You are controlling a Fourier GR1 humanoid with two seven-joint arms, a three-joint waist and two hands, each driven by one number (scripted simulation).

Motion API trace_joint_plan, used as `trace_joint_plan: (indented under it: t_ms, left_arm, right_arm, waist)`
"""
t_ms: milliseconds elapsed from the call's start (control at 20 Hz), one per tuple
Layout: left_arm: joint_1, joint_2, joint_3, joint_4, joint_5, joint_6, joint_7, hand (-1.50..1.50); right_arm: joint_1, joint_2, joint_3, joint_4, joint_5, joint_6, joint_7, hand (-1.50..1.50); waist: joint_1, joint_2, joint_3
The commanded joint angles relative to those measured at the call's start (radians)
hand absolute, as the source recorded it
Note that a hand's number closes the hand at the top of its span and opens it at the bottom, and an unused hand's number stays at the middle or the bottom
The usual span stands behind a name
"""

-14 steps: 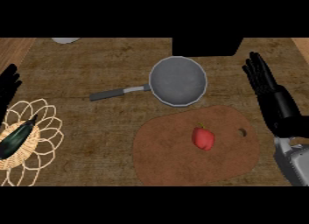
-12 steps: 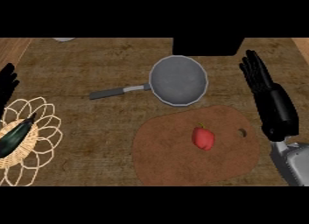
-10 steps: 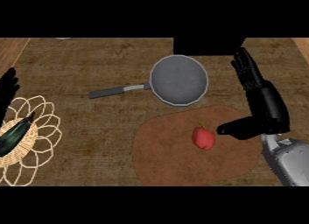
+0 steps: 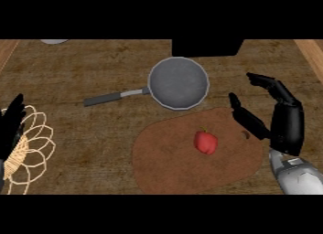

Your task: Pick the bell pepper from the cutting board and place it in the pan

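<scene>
One robot hand [image 4: 282, 121], the right, hangs open beside the bell pepper [image 4: 206, 142]; it should move left to it, then close.

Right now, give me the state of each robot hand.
Left robot hand: open, holding nothing, at the left edge over the wire basket.
Right robot hand: open, holding nothing, beside the pepper.

We record a table [image 4: 89, 132] of rough, matt brown wood grain. The cutting board [image 4: 170, 164] looks like smooth matt wood, reddish brown. The pan [image 4: 178, 83] appears dull grey metal. The bell pepper [image 4: 206, 142] shows smooth red skin. We note a pale open-weave wicker basket [image 4: 32, 155].
</scene>
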Motion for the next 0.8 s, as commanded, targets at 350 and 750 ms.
trace_joint_plan:
  t_ms: [350, 750]
  left_arm:
    - [0.013, -0.009, 0.002, -0.029, -0.018, -0.005, 0.036, 0.0]
    - [0.007, -0.05, -0.024, -0.013, -0.033, 0.007, 0.019, 0.0]
  right_arm:
    - [0.294, -0.047, 0.25, -0.33, 0.563, -0.084, 0.353, -1.5]
    - [0.163, -0.139, 0.225, -0.309, 0.783, 0.363, 0.796, -1.5]
  waist:
    - [0.025, 0.001, -0.002]
    - [0.043, 0.008, -0.011]
